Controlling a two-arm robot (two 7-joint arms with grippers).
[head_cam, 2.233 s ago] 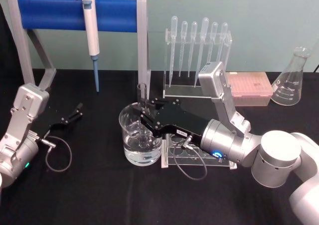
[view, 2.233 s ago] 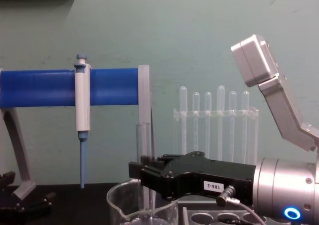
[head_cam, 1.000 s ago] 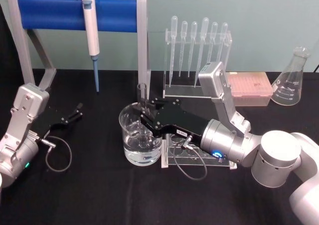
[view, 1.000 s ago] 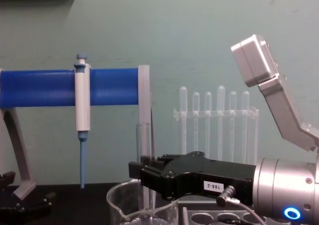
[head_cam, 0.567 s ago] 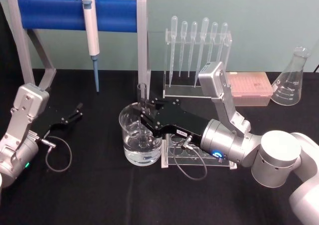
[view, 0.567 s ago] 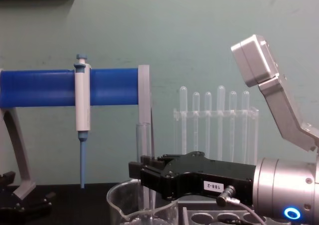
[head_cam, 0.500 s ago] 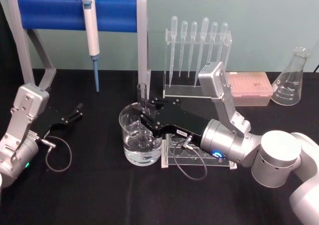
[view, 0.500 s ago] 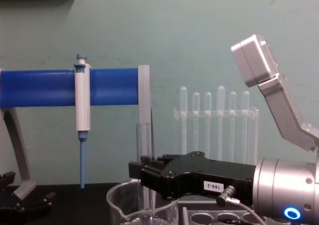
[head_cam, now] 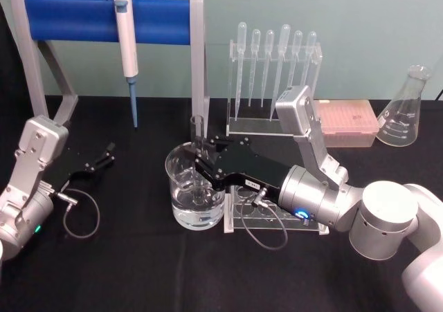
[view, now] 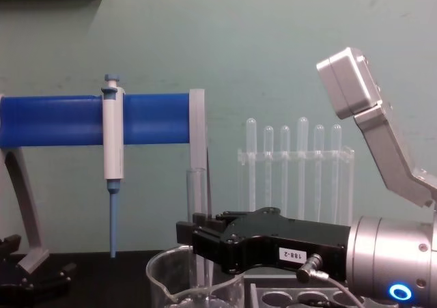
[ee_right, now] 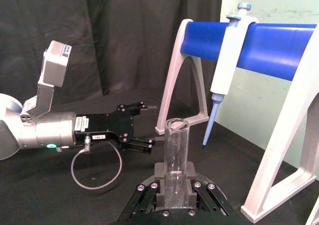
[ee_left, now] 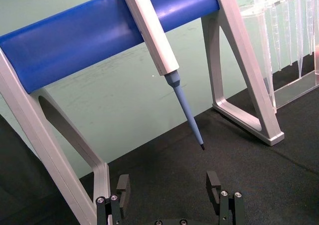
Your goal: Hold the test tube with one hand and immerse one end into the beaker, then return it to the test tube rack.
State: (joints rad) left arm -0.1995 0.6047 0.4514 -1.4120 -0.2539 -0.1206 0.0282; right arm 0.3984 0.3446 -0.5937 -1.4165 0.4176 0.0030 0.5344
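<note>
1. The test tube (head_cam: 197, 129) stands straight up, with its open end on top. Its round end points down inside the beaker (head_cam: 177, 182).
2. The right gripper (head_cam: 201, 156) reaches in from the robot's right, over the beaker's rim, and pinches the tube. In the right wrist view its two black jaws press on the glass from both sides.
3. The tube is thin, clear glass and looks empty. It is taller than the beaker, so its top pokes up above the rim.
4. Water sits low in the beaker. The pictures do not make clear whether the tube's tip is under the water.
5. The clear test tube rack (head_cam: 239, 215) lies just beside the beaker, on the robot's right, under the gripper's black body.
6. The right arm is the near one. The next move likely calls for lifting the tube straight up and then moving it a short way to the right, kept upright, to a hole in the rack.
7. The left gripper (ee_left: 168, 182) is spread wide and holds nothing. It sits well apart on the left, near the blue stand (head_cam: 76, 18) where the pipettor (head_cam: 126, 42) hangs.
</note>
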